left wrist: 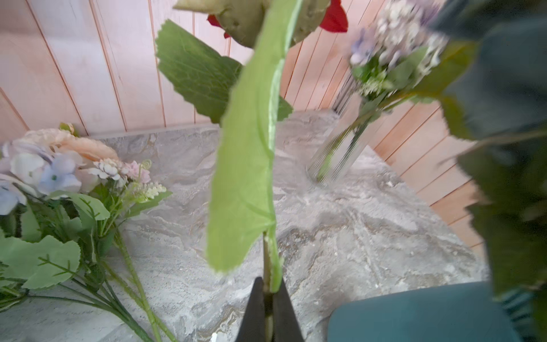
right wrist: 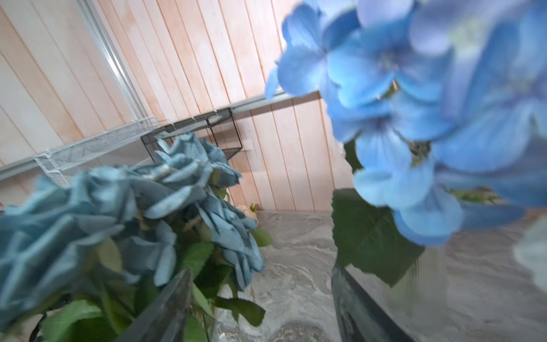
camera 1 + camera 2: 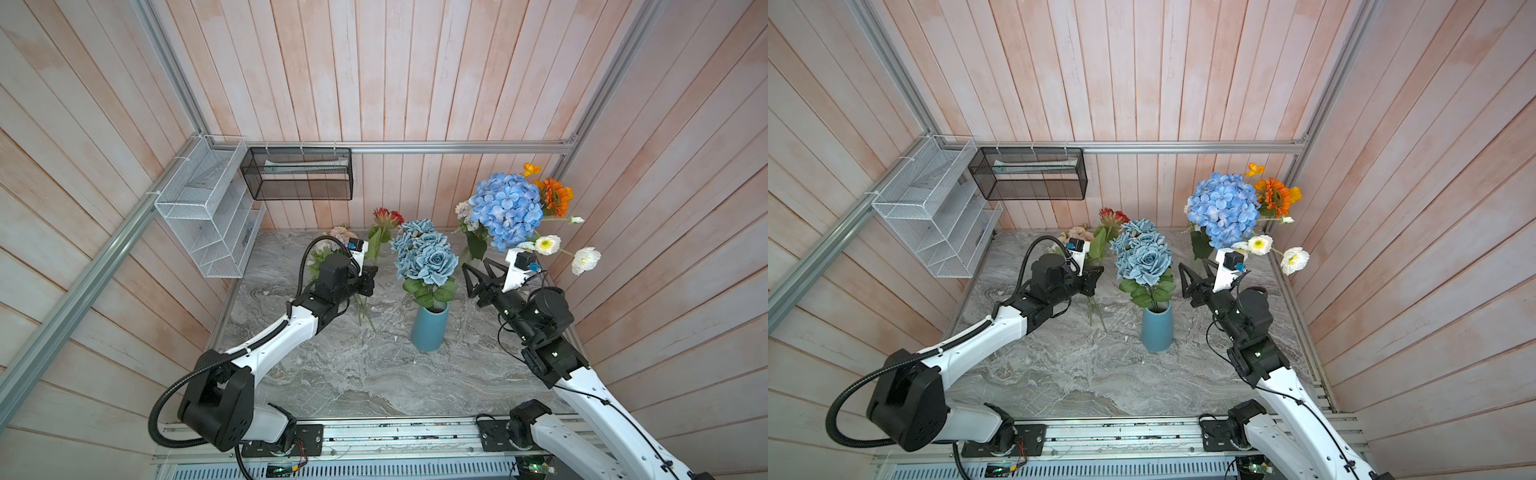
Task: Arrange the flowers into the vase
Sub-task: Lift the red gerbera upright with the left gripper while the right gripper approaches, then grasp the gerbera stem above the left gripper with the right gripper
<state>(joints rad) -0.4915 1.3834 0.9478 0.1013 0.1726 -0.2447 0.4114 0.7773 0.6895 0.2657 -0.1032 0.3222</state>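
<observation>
roses point(image 3: 422, 253), dusty blue, stand in the teal vase point(image 3: 430, 328) mid-bench point(image 3: 332, 374) in both top views; the left tool point(image 3: 368, 277), just left of them, pinches the red flower point(image 3: 388, 217) by its stem, while the right tool point(image 3: 478, 268) hangs spread just right of them. the hydrangea point(image 3: 507, 210) rises at the far right. left wrist view: fingers point(image 1: 254, 311) pressed together on the green stem point(image 1: 267, 260); a peach bunch point(image 1: 59, 165) lies on the bench, far left. right wrist view: spread fingers point(image 2: 165, 308), roses on one side, hydrangea on the other.
</observation>
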